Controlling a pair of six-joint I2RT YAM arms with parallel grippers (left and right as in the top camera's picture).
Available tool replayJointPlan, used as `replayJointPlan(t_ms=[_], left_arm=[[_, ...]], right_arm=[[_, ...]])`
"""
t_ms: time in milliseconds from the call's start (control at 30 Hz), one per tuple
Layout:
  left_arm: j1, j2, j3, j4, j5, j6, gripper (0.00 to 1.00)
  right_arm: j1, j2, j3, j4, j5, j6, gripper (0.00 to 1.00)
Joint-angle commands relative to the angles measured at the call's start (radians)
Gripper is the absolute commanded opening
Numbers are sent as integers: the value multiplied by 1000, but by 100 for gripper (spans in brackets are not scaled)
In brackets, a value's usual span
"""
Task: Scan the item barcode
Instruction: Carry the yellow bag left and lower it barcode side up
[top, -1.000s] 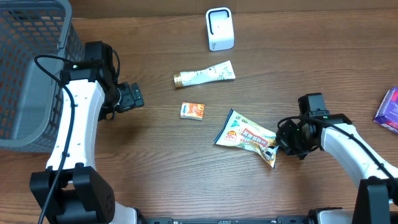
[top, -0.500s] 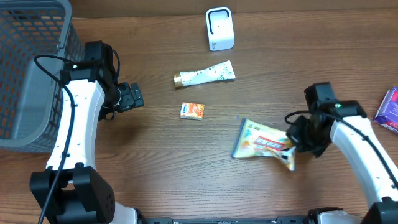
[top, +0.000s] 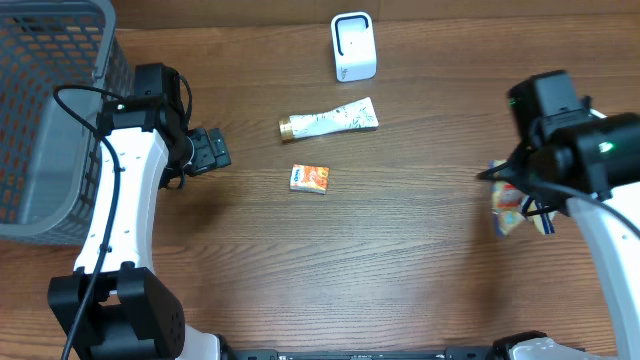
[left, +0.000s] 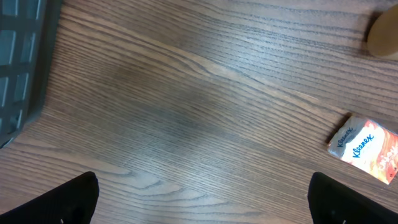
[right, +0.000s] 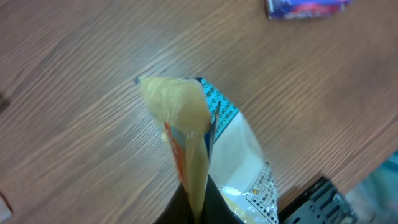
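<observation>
From overhead, the dark wood-grain table (top: 400, 290) carries a grey plastic mesh basket (top: 45, 110) at the far left, its gridded walls and floor in view. Near the top centre stands a small white boxy scanner (top: 353, 46) with rounded corners. Below it lies a flattened white tube with a gold cap (top: 328, 121), and below that, apart from it, a small orange rectangular tissue packet (top: 309, 178). The left gripper (top: 210, 151), black on a white arm, hangs over bare wood between the basket and the tube. At the right edge, the right gripper (top: 528, 192) is mostly hidden under its own black wrist. A glossy, crinkled yellow, white and blue snack bag (top: 508, 207) pokes out beneath it, turned edge-on.

In the left wrist view, the left gripper (left: 208, 202) has its two black fingertips (left: 71, 200) far apart at the bottom corners, with nothing between them but streaked wood grain (left: 186, 93). The basket's (left: 18, 62) grey lattice fills the upper left corner. The tissue packet (left: 367, 149) lies at the right, and the blurred gold cap (left: 382, 36) shows above it.

In the right wrist view, the right gripper (right: 194, 202) is clamped tight on the snack bag (right: 239, 146), pinching its thin foil edge. The bag stands away from the fingers, its yellow end (right: 177, 106) puckered and its white printed face bulging. That end is clear of the table (right: 74, 93). A shiny purple-and-blue packet (right: 308, 7) lies at the top edge, well apart from the bag.
</observation>
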Motion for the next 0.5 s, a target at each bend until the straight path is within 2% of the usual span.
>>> replayJointPlan(t_ms=[0,233,367,467], left_arm=[[0,-25,18,9,-9,-7,100],[0,-24,18,13,-9,-7,100],[0,-25,18,26,-9,-7,100],[0,-24,17,33,-9,-9,100]], right_arm=[[121,31,16,-21,109,48,4],[319,262,8,-26,243,137,4],[398,386,8,-26,341,185,4],[429,416,8,-26,374,193,4]])
